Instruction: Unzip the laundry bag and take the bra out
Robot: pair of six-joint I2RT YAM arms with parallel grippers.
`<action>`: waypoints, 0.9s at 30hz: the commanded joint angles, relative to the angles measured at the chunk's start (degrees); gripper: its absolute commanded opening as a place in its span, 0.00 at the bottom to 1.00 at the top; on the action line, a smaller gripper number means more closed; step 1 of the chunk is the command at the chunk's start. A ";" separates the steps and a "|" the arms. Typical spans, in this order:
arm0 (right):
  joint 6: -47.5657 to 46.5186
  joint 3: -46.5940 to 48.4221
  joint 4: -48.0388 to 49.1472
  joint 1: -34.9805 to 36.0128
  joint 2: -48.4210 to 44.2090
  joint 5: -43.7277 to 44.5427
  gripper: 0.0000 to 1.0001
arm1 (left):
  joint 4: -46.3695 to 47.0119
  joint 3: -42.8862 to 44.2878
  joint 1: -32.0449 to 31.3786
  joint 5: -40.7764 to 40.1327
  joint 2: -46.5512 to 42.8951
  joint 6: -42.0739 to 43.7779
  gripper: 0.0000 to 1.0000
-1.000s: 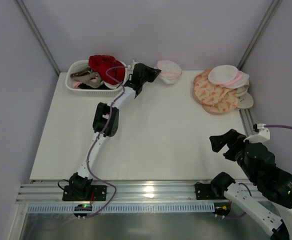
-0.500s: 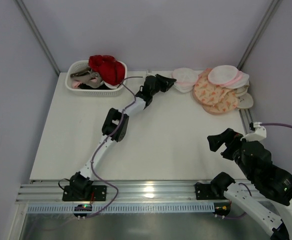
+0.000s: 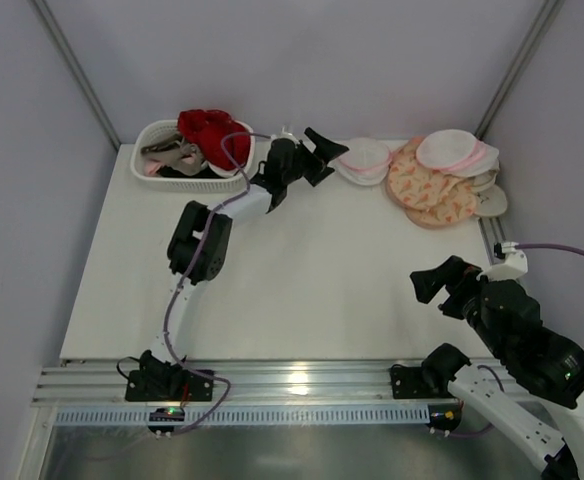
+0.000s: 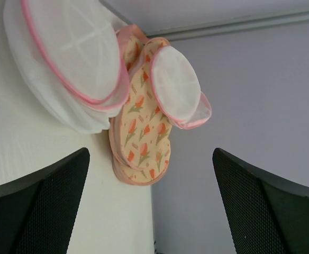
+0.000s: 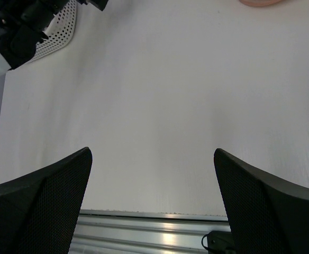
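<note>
The laundry bag (image 3: 364,160), a small white mesh dome with a pink zipper rim, lies at the back of the table against the peach-patterned pouches (image 3: 427,190). In the left wrist view the laundry bag (image 4: 72,58) fills the upper left, zipped shut as far as I can see. My left gripper (image 3: 324,158) stands open just left of the bag and holds nothing; in its own view the left gripper (image 4: 150,159) has the peach-patterned pouches, table and wall between its fingers. My right gripper (image 3: 436,293) hangs open over the near right of the table, and the right gripper (image 5: 152,156) is empty. No bra shows.
A white slotted basket (image 3: 187,180) with a red garment (image 3: 210,135) stands at the back left; the basket (image 5: 56,32) also shows in the right wrist view. Another white mesh pouch (image 3: 452,150) rests on the peach pouches. Grey walls close in the back and the sides.
The left gripper carried the laundry bag to the right, opened and let it go beside the peach pouches, then drew back a little to the left. The right arm shifted slightly.
</note>
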 commanded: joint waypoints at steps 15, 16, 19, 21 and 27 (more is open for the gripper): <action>-8.55 -3.06 16.77 -0.30 10.55 -12.87 0.99 | -39.86 -28.51 -9.13 -3.55 -51.42 40.48 0.99; -9.25 -3.06 17.83 -0.30 11.34 -13.40 0.99 | -40.92 -30.01 -9.48 -3.90 -54.91 40.93 0.99; -10.22 -3.15 21.61 -0.21 14.42 -15.51 1.00 | -43.74 -37.21 -10.10 -5.83 -62.73 41.02 0.99; -10.75 -3.41 23.80 -0.21 16.61 -16.13 0.99 | -45.14 -42.65 -10.10 -7.15 -67.06 40.94 1.00; -12.24 -3.85 29.26 -0.21 20.13 -16.39 0.99 | -51.54 -50.59 -10.19 -9.70 -84.46 41.37 1.00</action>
